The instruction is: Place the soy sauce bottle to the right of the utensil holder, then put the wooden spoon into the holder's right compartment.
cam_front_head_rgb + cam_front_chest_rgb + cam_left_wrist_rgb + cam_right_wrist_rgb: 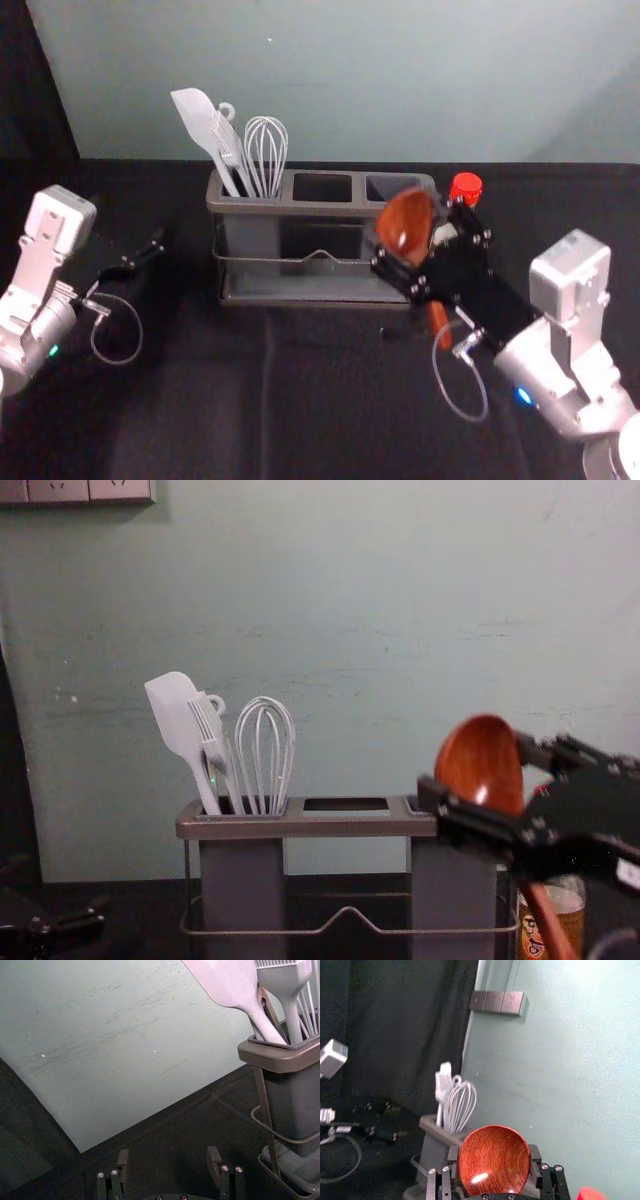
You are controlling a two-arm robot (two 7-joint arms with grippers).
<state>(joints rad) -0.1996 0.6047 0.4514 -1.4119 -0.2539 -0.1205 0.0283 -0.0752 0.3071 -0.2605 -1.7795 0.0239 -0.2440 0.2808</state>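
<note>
You had right gripper [425, 245] clamped on wooden spoon [405, 225], bowl up, nr right end of utensil holder [325, 209]; soy sauce bottle [570, 900] stood just right of holder. Your left gripper [152, 248] idled left, w/ jaws apart.

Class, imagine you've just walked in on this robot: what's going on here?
The robot's right gripper is holding a wooden spoon, bowl up and handle down, near the right end of the utensil holder. The spoon isn't in its compartment yet. The soy sauce bottle stands to the holder's right, and white utensils fill the left compartment. The left gripper waits open and empty, left of the holder.
</note>
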